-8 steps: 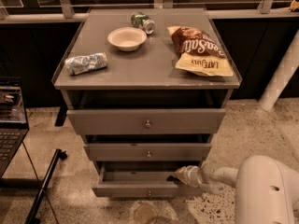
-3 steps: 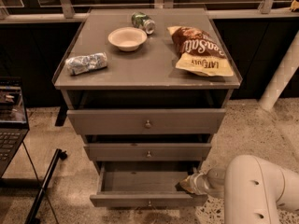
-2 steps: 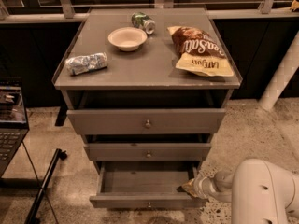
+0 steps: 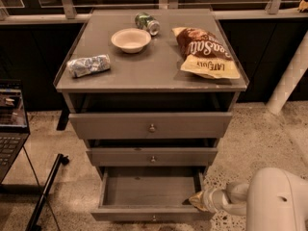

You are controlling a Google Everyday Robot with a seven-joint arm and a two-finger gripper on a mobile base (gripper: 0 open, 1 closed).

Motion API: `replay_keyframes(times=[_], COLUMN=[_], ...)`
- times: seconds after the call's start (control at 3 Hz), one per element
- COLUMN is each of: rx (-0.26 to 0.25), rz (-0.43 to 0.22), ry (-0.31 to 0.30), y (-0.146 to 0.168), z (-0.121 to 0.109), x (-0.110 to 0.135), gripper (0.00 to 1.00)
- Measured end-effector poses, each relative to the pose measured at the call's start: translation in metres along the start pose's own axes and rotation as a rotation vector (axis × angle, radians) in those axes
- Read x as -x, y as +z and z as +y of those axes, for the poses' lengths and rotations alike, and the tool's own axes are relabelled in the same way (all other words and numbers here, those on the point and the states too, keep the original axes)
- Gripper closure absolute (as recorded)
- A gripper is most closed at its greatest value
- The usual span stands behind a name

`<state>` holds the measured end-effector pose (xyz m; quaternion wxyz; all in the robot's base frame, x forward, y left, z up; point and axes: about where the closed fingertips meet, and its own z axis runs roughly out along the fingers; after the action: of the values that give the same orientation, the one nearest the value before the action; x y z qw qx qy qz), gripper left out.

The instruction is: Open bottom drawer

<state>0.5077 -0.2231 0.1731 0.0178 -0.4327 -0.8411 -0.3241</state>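
The bottom drawer (image 4: 153, 214) is the lowest and thinnest of three grey-brown fronts, with a small round knob at its centre. It stands pulled well out and its inside looks empty. My gripper (image 4: 198, 201) is low at the drawer's right front corner, just inside or against the right side wall. My white arm (image 4: 274, 201) reaches in from the lower right. The middle drawer (image 4: 152, 156) and the top drawer (image 4: 151, 125) each stand slightly pulled out above it.
On the cabinet top (image 4: 154, 73) lie a white bowl (image 4: 131, 39), a green can (image 4: 147, 23) on its side, a chip bag (image 4: 204, 52) and a crumpled silver wrapper (image 4: 89, 65). A laptop (image 4: 9, 124) and a black stand leg (image 4: 45, 191) are left. A white pipe (image 4: 288, 81) is right.
The bottom drawer has slid farther out toward me. My gripper has moved with it, down and to the right, to the drawer's right front corner.
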Motion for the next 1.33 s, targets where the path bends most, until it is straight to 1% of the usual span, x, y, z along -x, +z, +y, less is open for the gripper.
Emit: replay_keyframes(times=[0.33, 0.67, 1.0, 1.33], rx=[0.000, 0.014, 0.094, 0.205], rz=[0.026, 0.080, 0.057, -0.050], ry=[0.000, -0.021, -0.101, -0.201], y=[-0.006, -0.019, -0.040, -0.071], z=[-0.004, -0.011, 0.010, 0.040], x=[-0.009, -0.031, -0.041, -0.044], gripper=[1.00, 1.00, 1.00, 1.00])
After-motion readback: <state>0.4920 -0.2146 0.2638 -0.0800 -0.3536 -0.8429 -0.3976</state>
